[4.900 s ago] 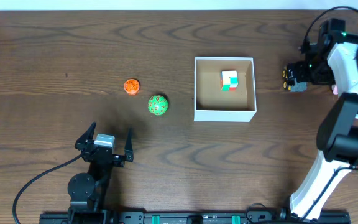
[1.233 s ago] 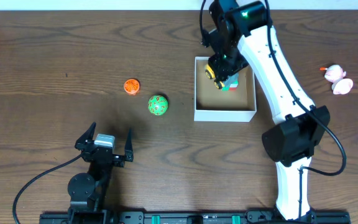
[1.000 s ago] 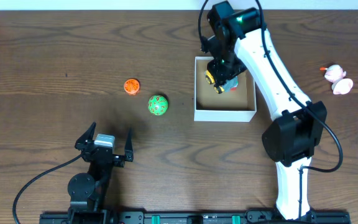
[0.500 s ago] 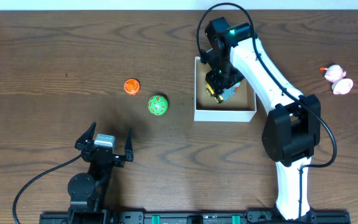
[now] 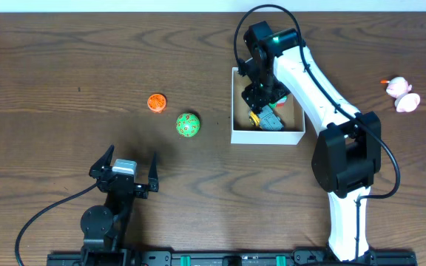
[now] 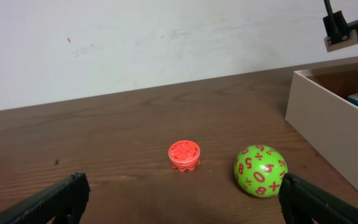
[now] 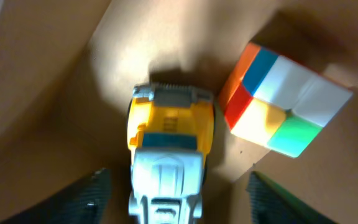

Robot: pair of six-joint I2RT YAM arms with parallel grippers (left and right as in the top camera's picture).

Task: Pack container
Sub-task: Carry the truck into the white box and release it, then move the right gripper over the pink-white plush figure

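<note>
The right tool (image 5: 259, 102) has just released the yellow toy truck (image 7: 169, 155), which now lies inside the container (image 5: 266, 137) beside the colour cube (image 7: 284, 106), so two pieces look packed while the green ball (image 5: 188, 125), orange toy (image 5: 155, 103) and pink toy (image 5: 401, 92) wait out on the desk (image 5: 50, 59).
</note>
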